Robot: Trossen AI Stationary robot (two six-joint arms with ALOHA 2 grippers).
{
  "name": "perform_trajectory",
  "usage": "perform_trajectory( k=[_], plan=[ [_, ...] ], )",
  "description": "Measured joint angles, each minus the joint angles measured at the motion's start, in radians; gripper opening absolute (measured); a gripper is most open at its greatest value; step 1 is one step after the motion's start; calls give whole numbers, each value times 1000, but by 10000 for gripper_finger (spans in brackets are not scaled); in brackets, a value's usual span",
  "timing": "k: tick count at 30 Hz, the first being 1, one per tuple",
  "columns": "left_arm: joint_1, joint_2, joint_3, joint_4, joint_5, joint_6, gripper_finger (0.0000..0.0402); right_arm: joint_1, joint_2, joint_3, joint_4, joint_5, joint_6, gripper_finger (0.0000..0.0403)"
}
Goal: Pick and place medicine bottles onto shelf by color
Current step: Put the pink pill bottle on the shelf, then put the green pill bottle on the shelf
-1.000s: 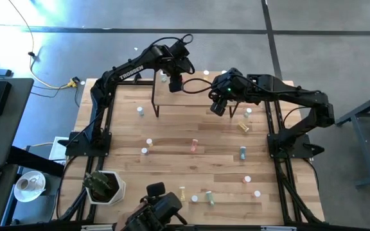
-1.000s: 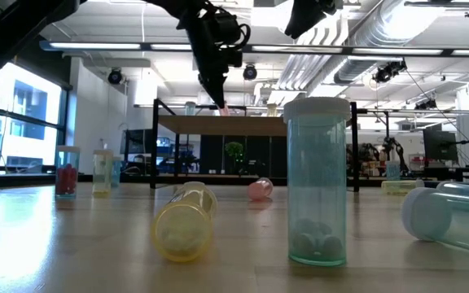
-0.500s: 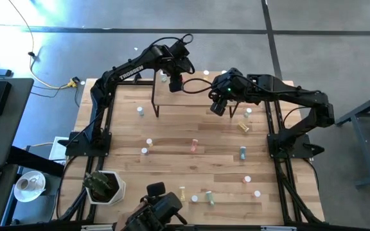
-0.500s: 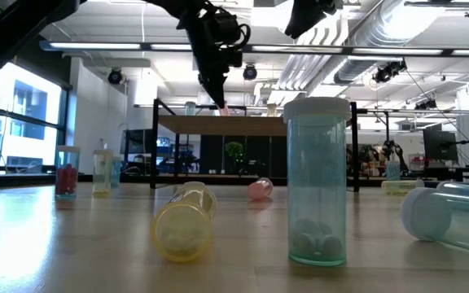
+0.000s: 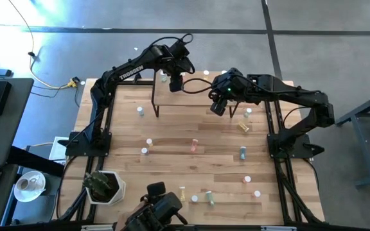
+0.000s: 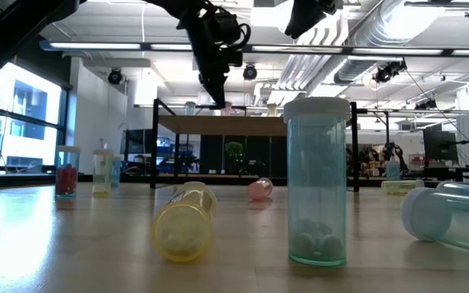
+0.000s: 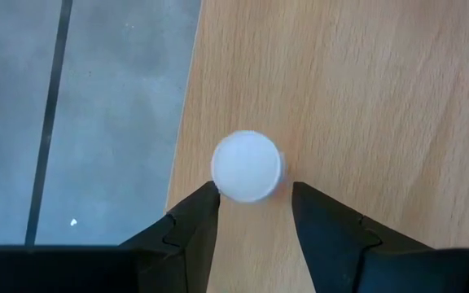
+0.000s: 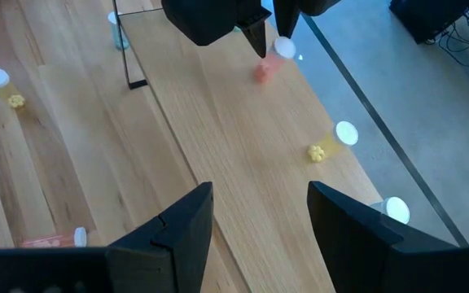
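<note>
Shelf point(image 8: 243, 155): 4 bottles, one pink point(image 8: 265, 70), one yellow, two bluish. Left gripper point(image 7: 251, 213) open astride the pink one's cap. Right gripper point(image 8: 259, 216) open, empty. Table bottles uncountable.

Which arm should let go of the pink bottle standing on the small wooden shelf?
Left. Its tool already straddles the white-capped pink bottle standing at the light-wood shelf edge, so it likely just opens and lifts. The right tool hangs open over the shelf, holding nothing.
</note>
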Motion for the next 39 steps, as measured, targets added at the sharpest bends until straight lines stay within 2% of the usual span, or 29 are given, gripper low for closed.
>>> perform_trajectory(
  k=[39],
  plan=[
    [-25,-2,0,36,-38,-9,149,0,0,0,0,-3,0,193]
  ],
)
